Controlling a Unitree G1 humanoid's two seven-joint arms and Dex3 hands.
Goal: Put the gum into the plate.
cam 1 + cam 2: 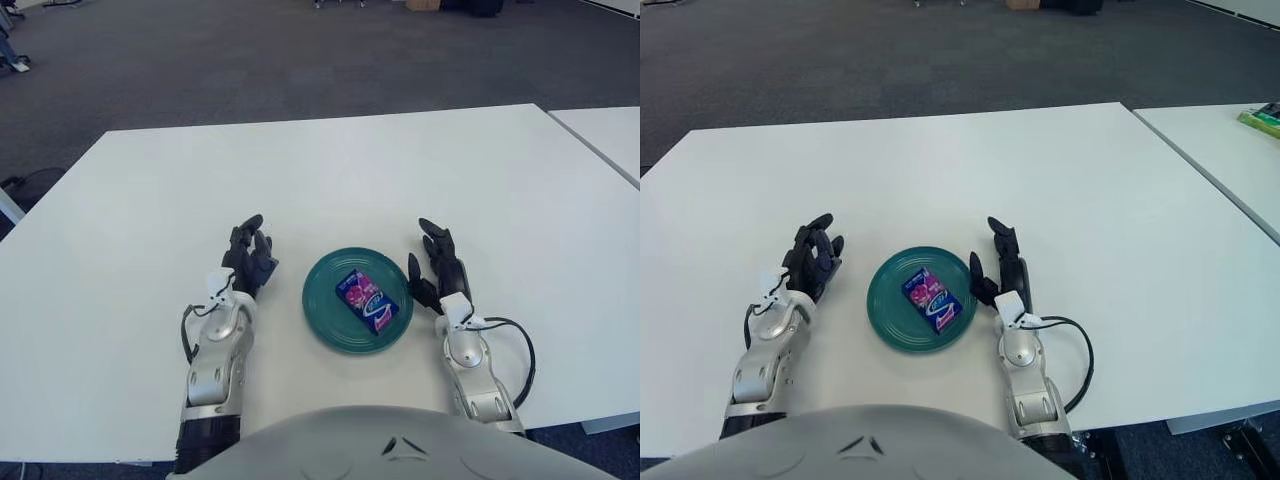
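A purple and blue gum pack lies flat inside the teal plate on the white table, near the plate's middle. My right hand is just right of the plate, fingers spread and holding nothing. My left hand is just left of the plate, fingers relaxed and holding nothing. Neither hand touches the gum.
The white table stretches far and wide around the plate. A second white table stands to the right across a narrow gap, with a green object on it. Dark carpet lies beyond.
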